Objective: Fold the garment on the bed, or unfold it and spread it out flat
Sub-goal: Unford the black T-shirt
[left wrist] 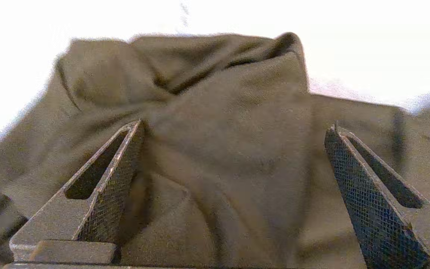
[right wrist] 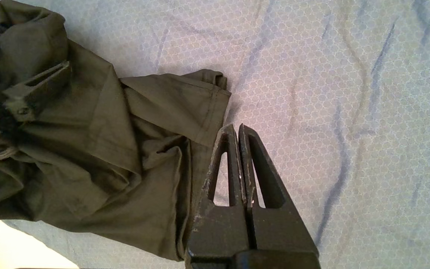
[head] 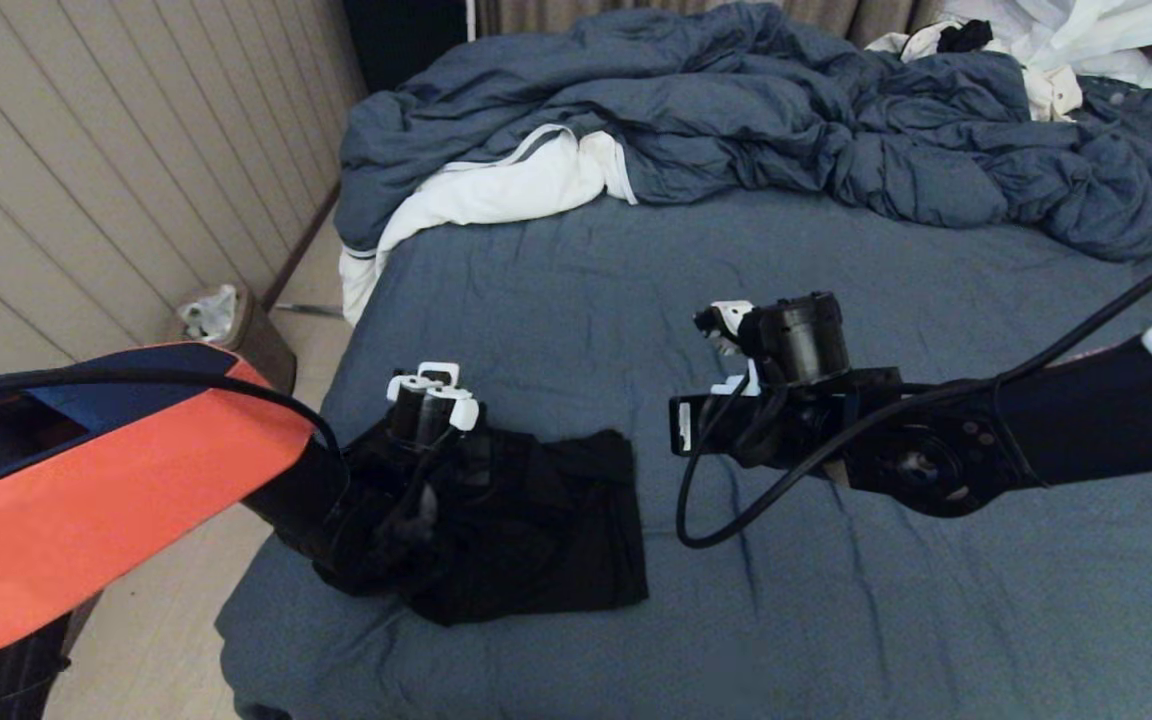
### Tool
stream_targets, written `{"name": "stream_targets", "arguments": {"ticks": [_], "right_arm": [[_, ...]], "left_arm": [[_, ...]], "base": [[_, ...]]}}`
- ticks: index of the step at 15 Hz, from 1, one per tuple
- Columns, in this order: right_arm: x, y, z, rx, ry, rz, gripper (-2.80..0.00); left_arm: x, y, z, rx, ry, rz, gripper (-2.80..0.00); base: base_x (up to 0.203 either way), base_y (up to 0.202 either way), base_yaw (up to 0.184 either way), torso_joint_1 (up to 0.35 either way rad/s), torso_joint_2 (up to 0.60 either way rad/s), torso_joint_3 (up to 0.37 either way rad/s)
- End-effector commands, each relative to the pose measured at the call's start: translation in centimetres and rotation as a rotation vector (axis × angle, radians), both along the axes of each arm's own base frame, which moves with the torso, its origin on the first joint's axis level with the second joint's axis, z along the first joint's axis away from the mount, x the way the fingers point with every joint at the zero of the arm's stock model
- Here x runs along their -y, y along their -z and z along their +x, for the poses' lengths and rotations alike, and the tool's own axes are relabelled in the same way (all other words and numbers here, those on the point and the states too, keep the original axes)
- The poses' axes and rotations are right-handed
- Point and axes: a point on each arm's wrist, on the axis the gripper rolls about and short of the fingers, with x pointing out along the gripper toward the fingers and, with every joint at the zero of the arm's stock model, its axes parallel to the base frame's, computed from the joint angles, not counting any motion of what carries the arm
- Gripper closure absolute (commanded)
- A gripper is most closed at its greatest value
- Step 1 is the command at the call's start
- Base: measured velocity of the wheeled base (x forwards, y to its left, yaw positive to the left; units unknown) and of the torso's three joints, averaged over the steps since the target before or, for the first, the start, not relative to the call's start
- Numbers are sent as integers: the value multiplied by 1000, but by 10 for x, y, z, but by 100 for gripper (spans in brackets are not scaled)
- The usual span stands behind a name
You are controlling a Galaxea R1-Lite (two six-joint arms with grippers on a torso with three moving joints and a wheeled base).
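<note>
- A black garment (head: 536, 530), crumpled into a rough fold, lies near the front-left corner of the bed (head: 836, 620).
- The left gripper (left wrist: 233, 194) sits low over it, fingers spread wide with cloth between them.
- Judgement: close on one layer at an edge, not a bunched ridge.
- The right gripper (right wrist: 237, 130) hovers just beside the garment, fingers pressed together, holding nothing.

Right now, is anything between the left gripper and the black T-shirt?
Nothing visible. The left gripper is open right over the rumpled black T-shirt, cloth filling the gap between its fingers. The right gripper is shut, off beside the shirt over the bed.
</note>
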Motion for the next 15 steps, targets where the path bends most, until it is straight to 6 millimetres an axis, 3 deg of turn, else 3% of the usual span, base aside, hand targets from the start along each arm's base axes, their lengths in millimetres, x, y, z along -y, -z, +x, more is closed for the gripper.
{"name": "stream_targets", "arguments": {"ticks": [1,2,7,10,12,15], "right_arm": [[0,1,1,0,2,1,0],[0,2,2,-3,2,-1,0],[-1,5,3,-8,2,-5,0],[-2,6,3,-10,0,-6,0],[-2,7,4,-5,2,-3,0],[-2,7,4,-3,0,-2,0]], "left_arm": [[1,17,3,15,-22,36,-280],[1,17,3,28,-29,40,0],[-11,7,5,58,-64,25,0],[-30,-23,2,142,-115,-16,0],[-56,-47,-3,194,-177,-41,0],[-105,-65,-5,238,-291,-51,0]], "base": [[0,0,0,0,0,0],[0,0,0,0,0,0],[0,0,0,0,0,0],[0,0,0,0,0,0],[0,0,0,0,0,0],[0,0,0,0,0,0]]}}
